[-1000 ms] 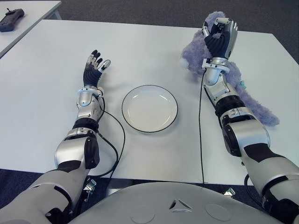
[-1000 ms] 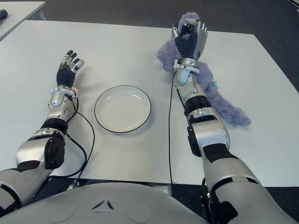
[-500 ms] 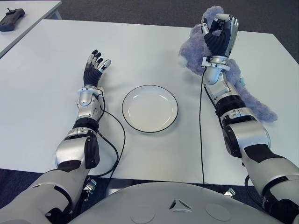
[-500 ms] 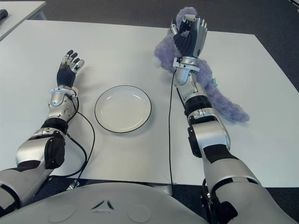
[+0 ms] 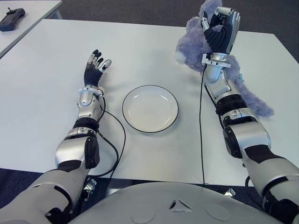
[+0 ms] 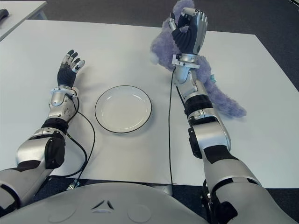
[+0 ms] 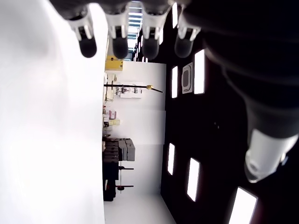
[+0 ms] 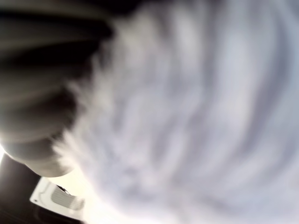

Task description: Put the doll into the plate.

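Lavender plush fills the right hand, whose fingers are curled tight around the upper end of the doll at the upper right of the frame; the right wrist view shows mostly fur pressed against the palm. The doll's long body trails from that grip down and to the right behind the forearm, its far end reaching the tabletop at the right edge of the frame, so its long axis runs diagonally away from the plate. The plate sits at the centre of the frame, down and to the left of the held doll and well apart from it. It is round, white, glossy and shallow, with a thin dark rim. The left hand shows left of the plate, fingers spread and holding nothing.
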